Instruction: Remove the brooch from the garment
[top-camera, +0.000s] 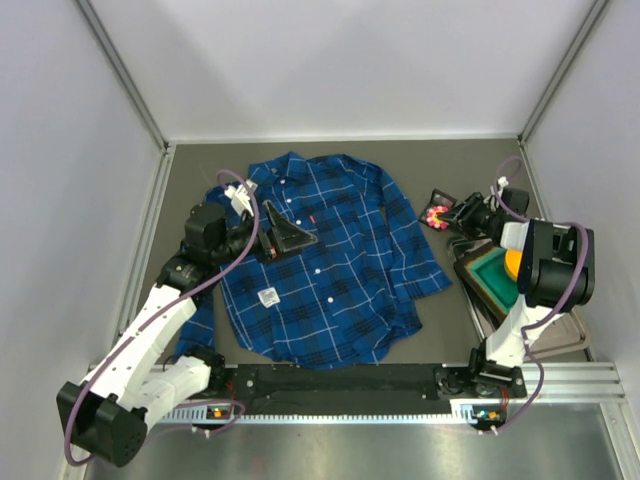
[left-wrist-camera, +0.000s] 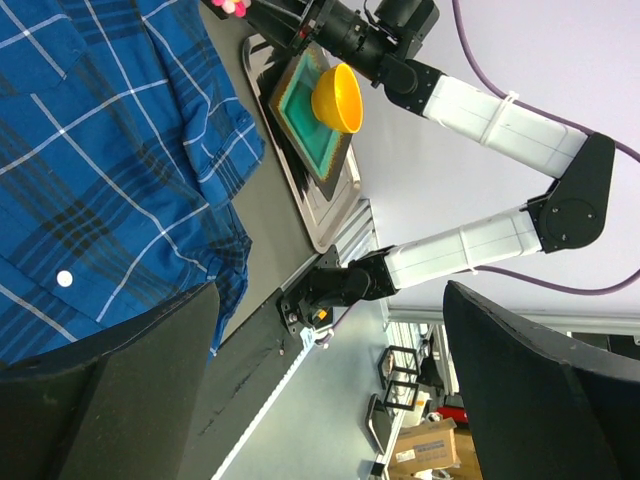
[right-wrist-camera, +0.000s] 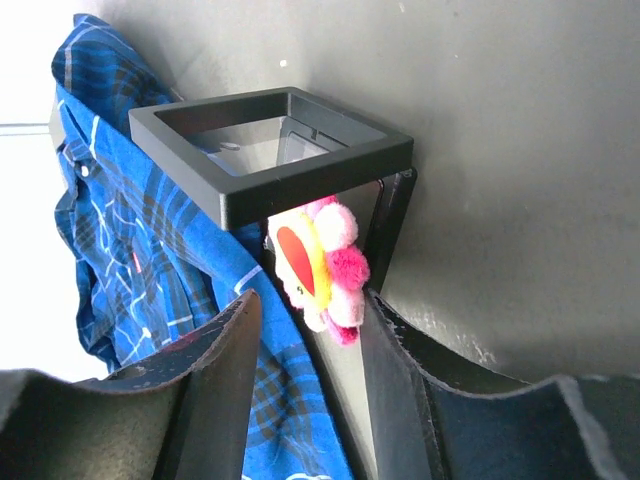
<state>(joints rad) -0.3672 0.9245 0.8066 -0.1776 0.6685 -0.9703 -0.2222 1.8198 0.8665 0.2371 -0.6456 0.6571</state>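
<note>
A black mounting bar (top-camera: 340, 378) on a ribbed aluminium rail (top-camera: 400, 412) runs along the near edge and carries the two arm bases. Beyond it lies a dark grey desk (top-camera: 200, 165), closed in by pale walls on the left, right and far sides, with metal strips along the joins.

One garment (top-camera: 330, 270), a blue plaid shirt, lies spread flat over the middle of the desk, collar toward the far side and sleeves down each side. One white square tag (top-camera: 268, 296) sits on its near left part.

The left hand (top-camera: 290, 235) hovers over the shirt's far left chest with its two fingers spread wide, holding nothing.

The right hand (right-wrist-camera: 315, 300) is at the far right of the desk, off the shirt's right sleeve. Its fingers are parted around the one brooch (right-wrist-camera: 320, 262), a pink and red bead flower with a yellowish middle. The brooch is clear of the cloth and just beside one small black open frame (right-wrist-camera: 270, 150) that stands on the desk.

Nearer on the right side, one green-lined tray (top-camera: 488, 278) lies on a larger metal tray (top-camera: 560, 340). One orange bowl (left-wrist-camera: 338, 97) rests on the green lining.
</note>
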